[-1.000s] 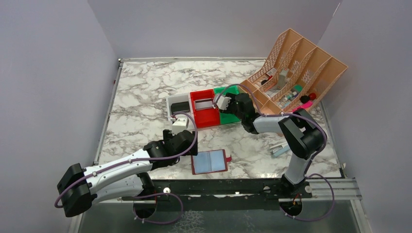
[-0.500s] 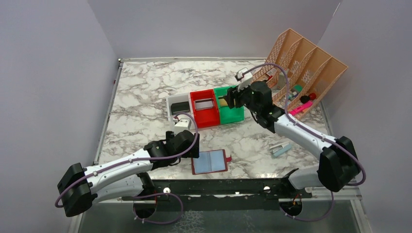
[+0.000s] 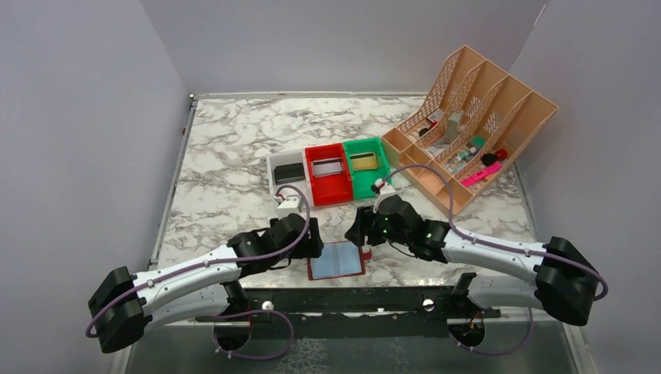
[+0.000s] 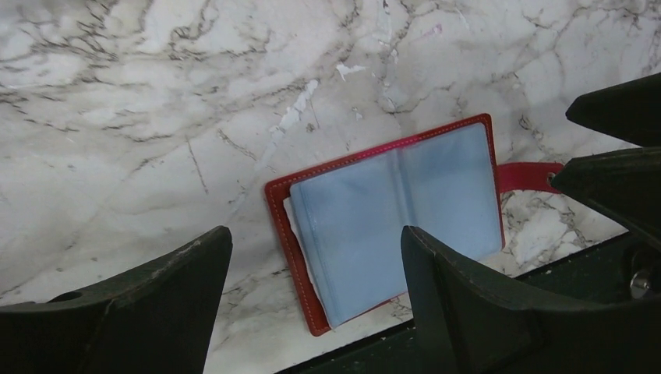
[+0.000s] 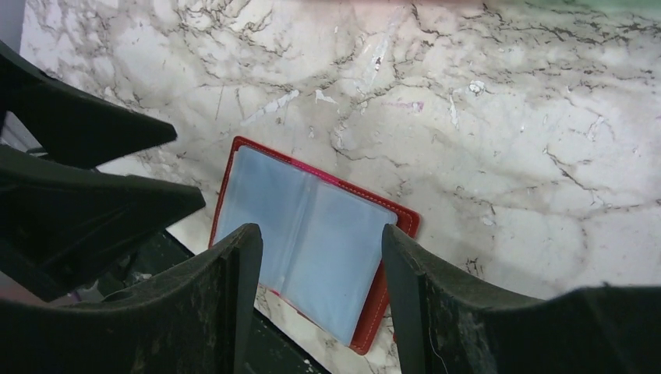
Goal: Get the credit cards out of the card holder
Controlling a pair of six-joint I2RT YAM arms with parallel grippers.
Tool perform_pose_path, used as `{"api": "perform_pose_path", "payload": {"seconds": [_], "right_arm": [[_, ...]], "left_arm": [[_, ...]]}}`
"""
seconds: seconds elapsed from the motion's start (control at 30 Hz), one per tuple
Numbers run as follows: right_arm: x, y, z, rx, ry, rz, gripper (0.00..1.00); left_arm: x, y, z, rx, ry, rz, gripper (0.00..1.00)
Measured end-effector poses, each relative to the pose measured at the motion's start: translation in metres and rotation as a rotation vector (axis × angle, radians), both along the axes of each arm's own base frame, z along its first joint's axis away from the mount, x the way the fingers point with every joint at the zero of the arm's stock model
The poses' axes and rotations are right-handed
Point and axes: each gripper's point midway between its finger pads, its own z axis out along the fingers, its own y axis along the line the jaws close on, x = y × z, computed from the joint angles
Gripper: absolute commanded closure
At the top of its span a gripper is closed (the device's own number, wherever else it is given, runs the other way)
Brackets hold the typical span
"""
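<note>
On the white-and-grey marble table (image 3: 234, 156), seen from the overhead camera, a flat dark-red card holder (image 3: 337, 260) with a light-blue pocketed face lies open at the near edge. The left gripper (image 3: 314, 241) sits just beside its left end and the right gripper (image 3: 358, 238) just beside its far right corner. Both have their fingers spread and hold nothing. Farther back, three small plastic bins stand side by side. A white bin (image 3: 271, 171) holds a black card (image 3: 288, 171), a red bin (image 3: 331, 191) holds a grey card (image 3: 329, 166), and a green bin (image 3: 372, 185) holds a gold card (image 3: 363, 161). A peach slotted plastic rack (image 3: 510, 109) leans at the far right.

From the left wrist camera, the left gripper (image 4: 312, 234) hangs over the holder's left half. Its two black fingers (image 4: 156, 304) are wide apart and clear of the card holder (image 4: 436, 187). A red strap (image 4: 521, 176) juts from the holder's right side, toward the right gripper's dark fingers (image 4: 616, 179).

From the right wrist camera, the right gripper (image 5: 318, 232) is likewise parted and empty. The card holder (image 5: 269, 195) lies flat on the marble below, framed between its fingers (image 5: 436, 312). The left gripper (image 5: 86, 195) shows at the left.
</note>
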Motion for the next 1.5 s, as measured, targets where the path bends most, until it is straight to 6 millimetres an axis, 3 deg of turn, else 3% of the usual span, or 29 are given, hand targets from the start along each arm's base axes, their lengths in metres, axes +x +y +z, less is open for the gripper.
{"api": "perform_pose_path", "payload": {"seconds": [0.33, 0.73, 0.93, 1.17, 1.37, 1.5], "right_arm": [[-0.008, -0.003, -0.017, 0.007, 0.053, -0.047, 0.45], [-0.015, -0.012, -0.066, -0.121, 0.159, -0.069, 0.51], [-0.011, -0.006, -0.069, -0.129, 0.166, -0.074, 0.60], [-0.006, 0.006, -0.069, -0.092, 0.158, -0.063, 0.60], [-0.006, 0.007, -0.069, -0.084, 0.159, -0.062, 0.60], [-0.006, 0.007, -0.068, -0.083, 0.160, -0.063, 0.58]], "left_arm": [[-0.023, -0.032, -0.032, -0.084, 0.164, -0.085, 0.24], [-0.032, -0.049, -0.036, -0.133, 0.198, -0.154, 0.29], [-0.033, -0.049, -0.036, -0.137, 0.198, -0.160, 0.35], [-0.032, -0.063, -0.028, -0.195, 0.186, -0.195, 0.36], [-0.032, -0.069, -0.033, -0.193, 0.198, -0.213, 0.42], [-0.031, -0.069, -0.035, -0.178, 0.201, -0.211, 0.40]]}}
